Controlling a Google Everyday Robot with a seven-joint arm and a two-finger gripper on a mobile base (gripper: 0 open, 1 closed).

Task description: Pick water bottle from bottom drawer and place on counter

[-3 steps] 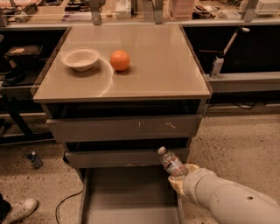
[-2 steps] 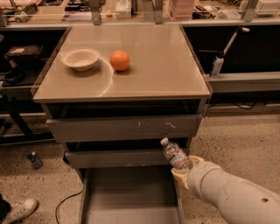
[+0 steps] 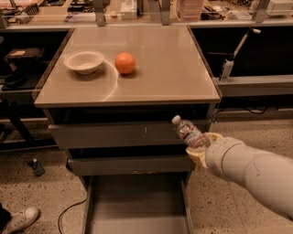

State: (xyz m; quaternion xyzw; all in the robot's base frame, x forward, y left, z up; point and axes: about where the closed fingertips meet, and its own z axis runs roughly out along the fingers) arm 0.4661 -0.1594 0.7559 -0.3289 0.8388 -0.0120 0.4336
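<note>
The water bottle [image 3: 188, 133], clear with a white cap and a pale label with reddish marks, is held tilted up-left in my gripper [image 3: 200, 147], which is shut on its lower end. It hangs in front of the upper drawers, at the cabinet's right side, above the open bottom drawer [image 3: 137, 205], whose grey floor is bare. The counter [image 3: 174, 77] lies above and behind the bottle. My white arm reaches in from the lower right.
A white bowl [image 3: 84, 61] and an orange [image 3: 125, 63] sit on the counter's left half. A white squeeze bottle [image 3: 227, 68] stands on a shelf to the right. A cluttered workbench [image 3: 137, 11] runs behind. A shoe [image 3: 18, 219] is at the lower left.
My gripper has lifted the water bottle up and to the right, from just above the bottom drawer to the height of the upper drawer fronts.
</note>
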